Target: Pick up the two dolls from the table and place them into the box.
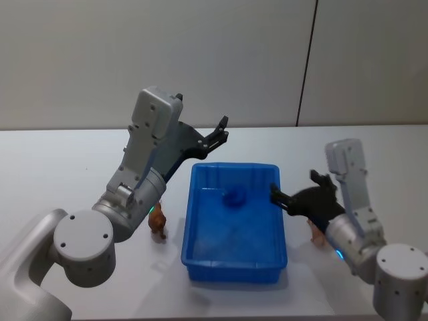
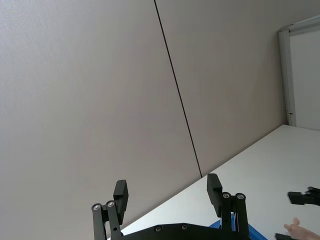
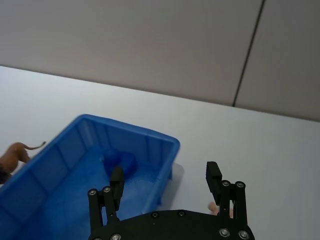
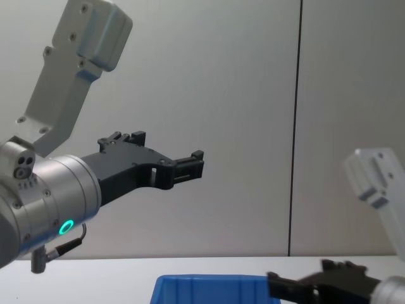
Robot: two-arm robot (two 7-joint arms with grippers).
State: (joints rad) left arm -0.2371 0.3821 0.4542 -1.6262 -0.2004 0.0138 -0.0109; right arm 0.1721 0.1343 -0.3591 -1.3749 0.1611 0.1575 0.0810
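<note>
The blue box [image 1: 231, 269] stood on the white tabletop [image 1: 60, 167], open side up. A rounded blue lump [image 1: 234, 196] lay on its floor toward the far end; what it was could not be told. A brown doll [image 1: 158, 224] stood on the tabletop just beside the box's left wall. A pale doll [image 1: 315, 231] lay near the right wall, partly hidden by the right arm. The right claw [image 1: 275, 195] hung low at the box's right rim, toward the far corner, its fingers [image 3: 213, 175] spread wide with nothing between them. The left claw [image 1: 221, 130] was raised well above the tabletop beyond the box's far left corner, also wide open and empty, pointing at the grey wall [image 1: 200, 60].
</note>
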